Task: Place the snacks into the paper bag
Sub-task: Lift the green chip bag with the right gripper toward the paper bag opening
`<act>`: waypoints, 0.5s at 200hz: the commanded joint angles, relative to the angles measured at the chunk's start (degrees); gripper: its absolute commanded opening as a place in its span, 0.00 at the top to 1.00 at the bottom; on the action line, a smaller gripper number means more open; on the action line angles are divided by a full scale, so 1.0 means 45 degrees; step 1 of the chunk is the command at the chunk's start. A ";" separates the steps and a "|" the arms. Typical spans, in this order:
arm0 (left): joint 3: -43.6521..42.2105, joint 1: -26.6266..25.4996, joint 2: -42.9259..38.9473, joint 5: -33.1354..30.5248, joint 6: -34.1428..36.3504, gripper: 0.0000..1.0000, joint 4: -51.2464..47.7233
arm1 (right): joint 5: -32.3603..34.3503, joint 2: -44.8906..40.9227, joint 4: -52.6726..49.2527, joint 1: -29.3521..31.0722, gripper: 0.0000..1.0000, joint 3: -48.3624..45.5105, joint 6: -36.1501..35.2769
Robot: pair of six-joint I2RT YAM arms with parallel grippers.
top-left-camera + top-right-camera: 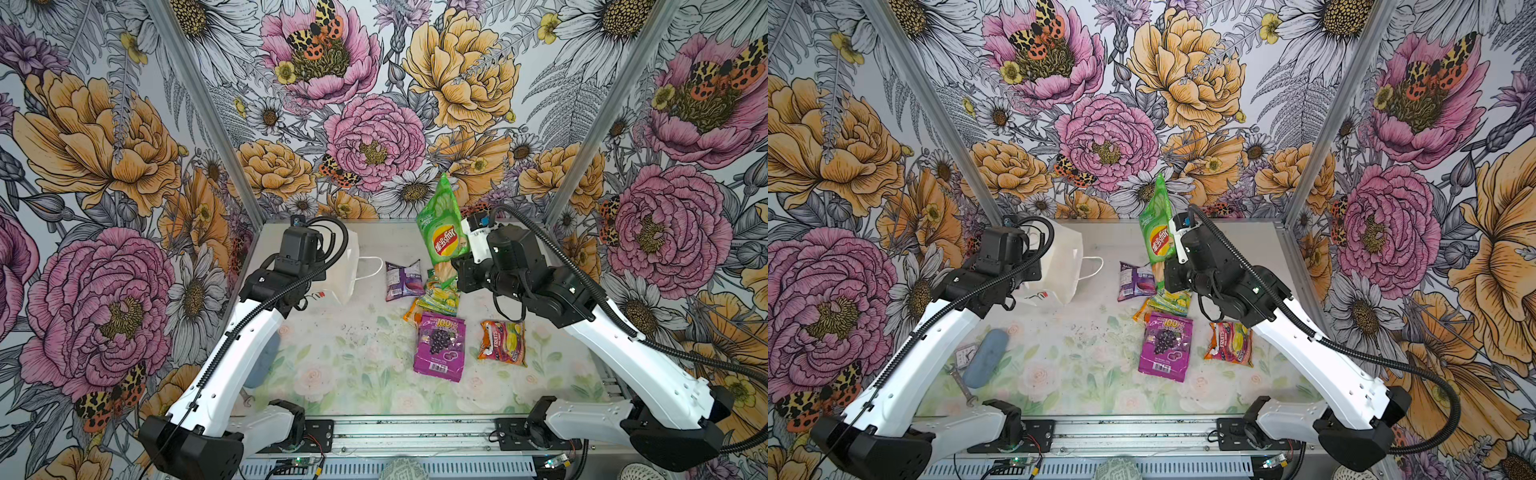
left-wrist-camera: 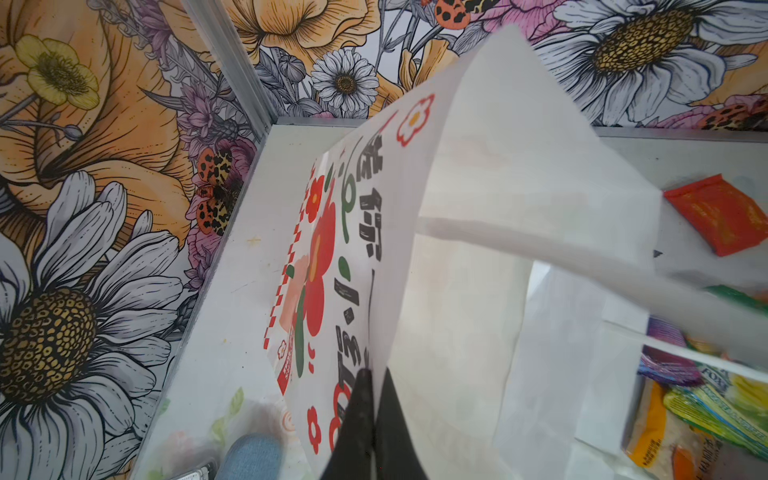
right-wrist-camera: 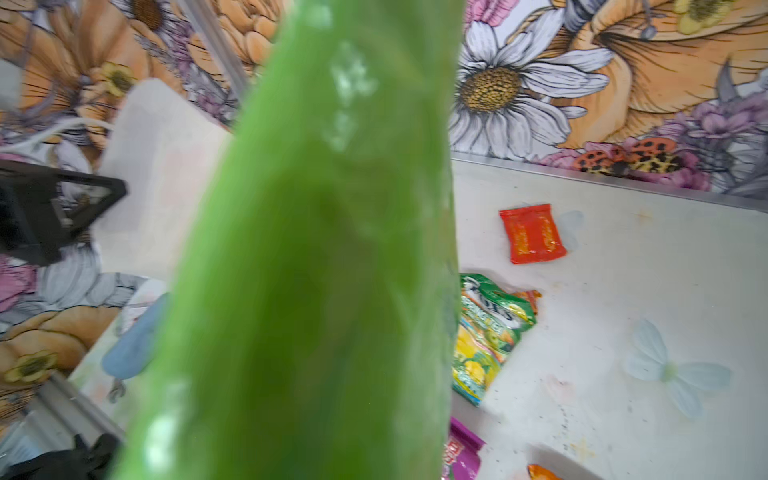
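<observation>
Aloft, glossy green chip bag point(image 1: 441, 224)

Top views: bright, even, diffuse light with no clear direction. Only faint soft shadows fall on the table point(image 1: 353, 345) under the packets. There are small glare patches on the purple pouch point(image 1: 440, 347) and the green chip bag point(image 1: 442, 232). Both views are sharp overall, with wide-angle bend at the edges: the metal posts point(image 1: 203, 104) lean and splay.

Left wrist view: the paper bag point(image 2: 519, 174) is soft off-white and its folds can be read. Its closest part is soft, and the wallpaper point(image 2: 83, 208) is sharp.

Right wrist view: the green chip bag fills the middle, badly out of focus, with smeared white highlights. The red packet point(image 3: 532, 234) and the table behind are fairly sharp.
</observation>
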 commanded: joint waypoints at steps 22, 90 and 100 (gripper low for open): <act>-0.0170 -0.0205 -0.0093 -0.0087 0.0174 1.00 0.0618 | -0.0902 0.0377 0.0184 0.1804 1.00 0.1231 0.1271; -0.0228 -0.1216 0.0202 -0.0475 0.0427 1.00 0.0633 | -0.0836 0.1808 0.0186 0.3792 1.00 0.2408 0.1214; -0.0248 -0.1312 0.0243 -0.0459 0.0446 1.00 0.0640 | -0.0598 0.1799 0.0181 0.3813 1.00 0.2655 0.1149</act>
